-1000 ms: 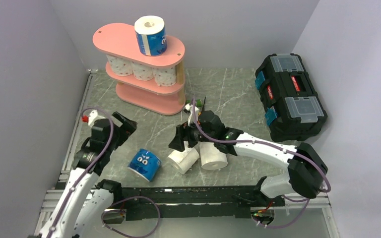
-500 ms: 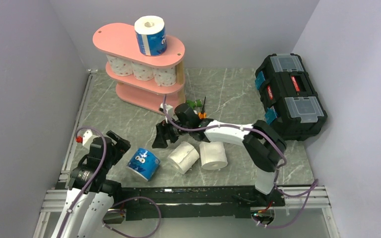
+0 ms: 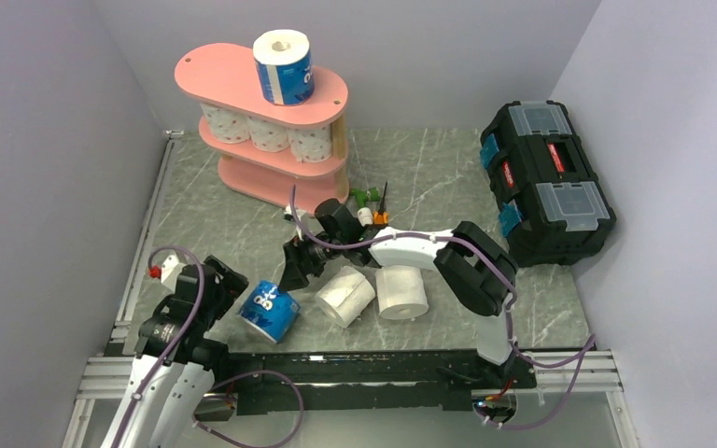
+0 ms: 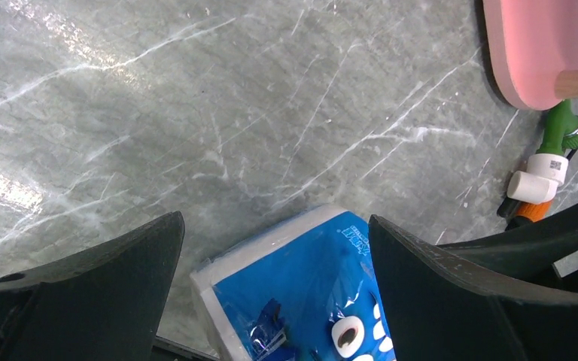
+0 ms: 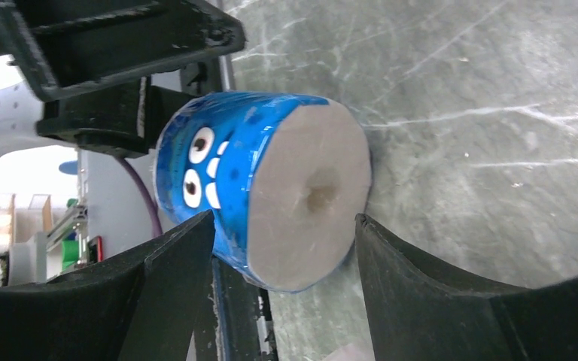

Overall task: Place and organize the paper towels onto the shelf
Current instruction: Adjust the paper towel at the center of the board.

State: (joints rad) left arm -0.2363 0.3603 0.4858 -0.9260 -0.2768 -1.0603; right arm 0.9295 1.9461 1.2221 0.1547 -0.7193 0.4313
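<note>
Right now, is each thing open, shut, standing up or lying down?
Shelf: upright.
Top blue roll: standing, top tier.
Dotted rolls: standing, middle tier.
Loose blue roll: lying down.
Left plain roll: lying down.
Right plain roll: lying down.
Toolbox: shut.
Left gripper: open.
Right gripper: open.

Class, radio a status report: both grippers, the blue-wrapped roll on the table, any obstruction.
Left gripper open, right gripper open, neither holding. Blue-wrapped roll on its side between them. Each gripper may block the other's approach.

Black toolbox (image 3: 546,182) far right; white-green tool (image 3: 366,202) on marble table (image 3: 425,173).
</note>
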